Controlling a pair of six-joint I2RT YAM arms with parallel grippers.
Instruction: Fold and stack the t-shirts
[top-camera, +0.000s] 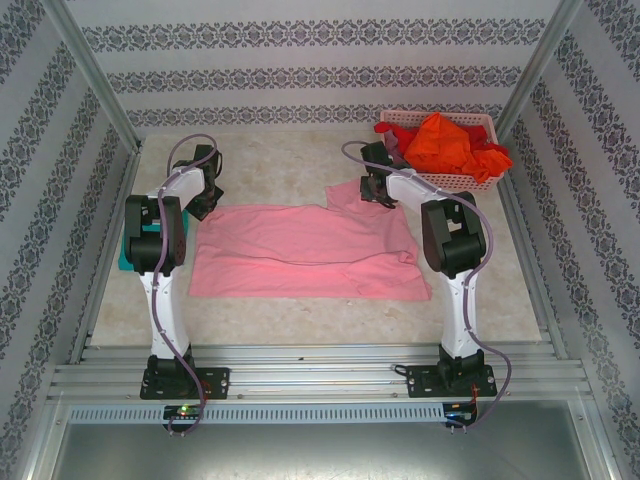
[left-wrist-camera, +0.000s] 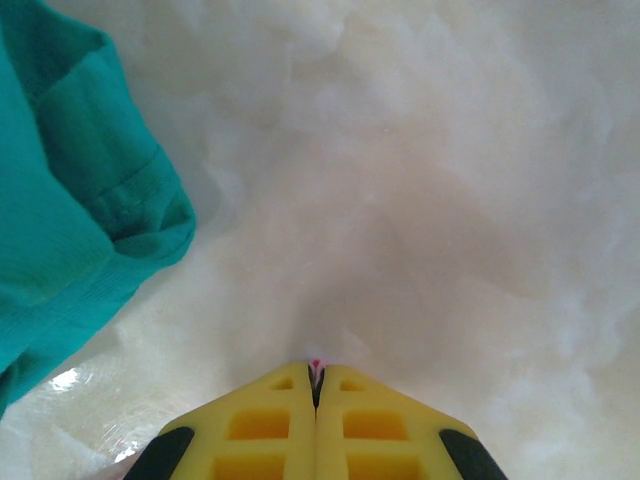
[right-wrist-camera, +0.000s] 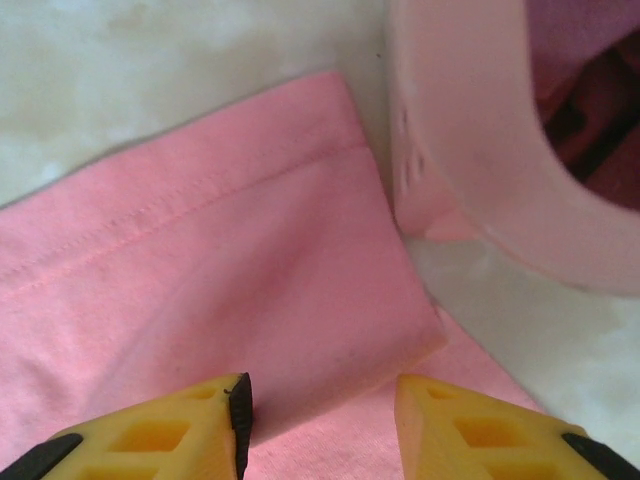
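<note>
The light pink t-shirt (top-camera: 300, 250) lies spread flat across the middle of the table. My left gripper (top-camera: 203, 207) is at its far left corner, and in the left wrist view this gripper (left-wrist-camera: 318, 368) is shut with a sliver of pink cloth pinched between its tips. My right gripper (top-camera: 375, 192) hangs over the shirt's far right sleeve. Seen from the right wrist, that gripper (right-wrist-camera: 320, 410) is open above the folded pink sleeve (right-wrist-camera: 230, 270). A teal t-shirt (left-wrist-camera: 70, 200) lies at the left, beside the left arm (top-camera: 122, 262).
A pink plastic basket (top-camera: 440, 183) stands at the back right, holding an orange t-shirt (top-camera: 440, 140) and a red one (top-camera: 492, 160). Its rim (right-wrist-camera: 470, 150) is close to the right of my right gripper. Patterned walls close in the table on three sides.
</note>
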